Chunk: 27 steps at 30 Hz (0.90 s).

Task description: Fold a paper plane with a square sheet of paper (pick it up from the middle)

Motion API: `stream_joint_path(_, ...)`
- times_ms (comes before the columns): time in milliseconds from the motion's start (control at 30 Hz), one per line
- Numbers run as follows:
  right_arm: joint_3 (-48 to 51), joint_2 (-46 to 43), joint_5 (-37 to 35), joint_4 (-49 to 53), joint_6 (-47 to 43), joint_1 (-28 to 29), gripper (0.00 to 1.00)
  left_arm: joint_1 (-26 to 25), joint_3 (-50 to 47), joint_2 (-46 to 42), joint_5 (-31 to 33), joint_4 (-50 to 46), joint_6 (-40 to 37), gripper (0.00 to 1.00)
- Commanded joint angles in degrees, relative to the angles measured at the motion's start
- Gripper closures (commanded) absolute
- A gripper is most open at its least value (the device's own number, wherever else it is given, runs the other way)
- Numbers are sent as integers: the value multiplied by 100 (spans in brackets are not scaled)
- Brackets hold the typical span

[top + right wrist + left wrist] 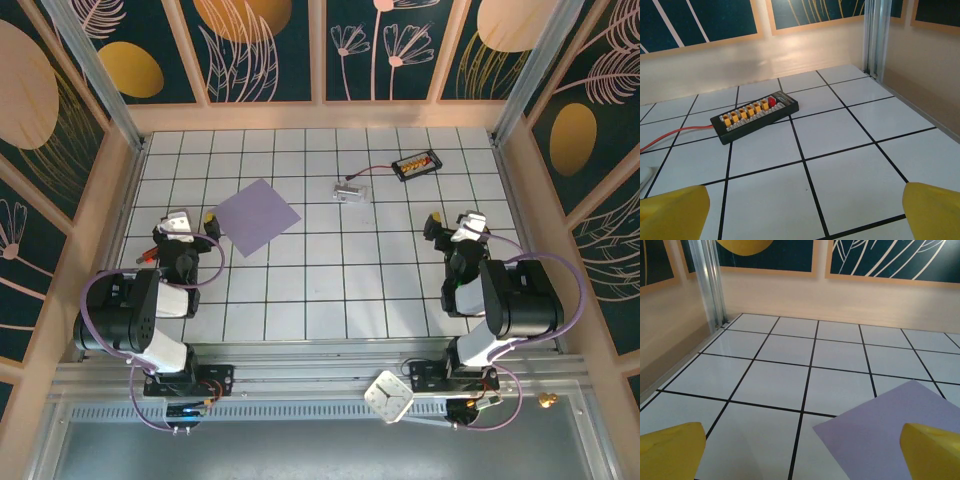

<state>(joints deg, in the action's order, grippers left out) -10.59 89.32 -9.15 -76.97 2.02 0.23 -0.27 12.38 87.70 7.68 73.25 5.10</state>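
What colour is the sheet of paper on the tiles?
Plain lavender purple; the square sheet of paper shows best in the top external view.

1. Your top external camera looks down from high above the near edge of the tiled table [330, 290]. It is far away, so you see the whole surface at once.
2. Your left wrist camera sits low and close over the tiles, and it faces the far left corner. The square sheet of paper [890, 435] at its lower right also lies in the top view [257, 216].
3. Your right wrist camera is equally low and faces the far right corner. The black connector board [755, 116] there is shared with the top view [415, 163].
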Motion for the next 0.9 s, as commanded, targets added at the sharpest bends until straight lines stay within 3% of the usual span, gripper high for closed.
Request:
stream_joint_path(0,-63,65,-120,-225,-7,15,1,22,80,-28,-127,114,-71,1)
stream_joint_path(867,-71,63,-105,-214,-4,21,1,15,80,-29,-12,113,-26,1)
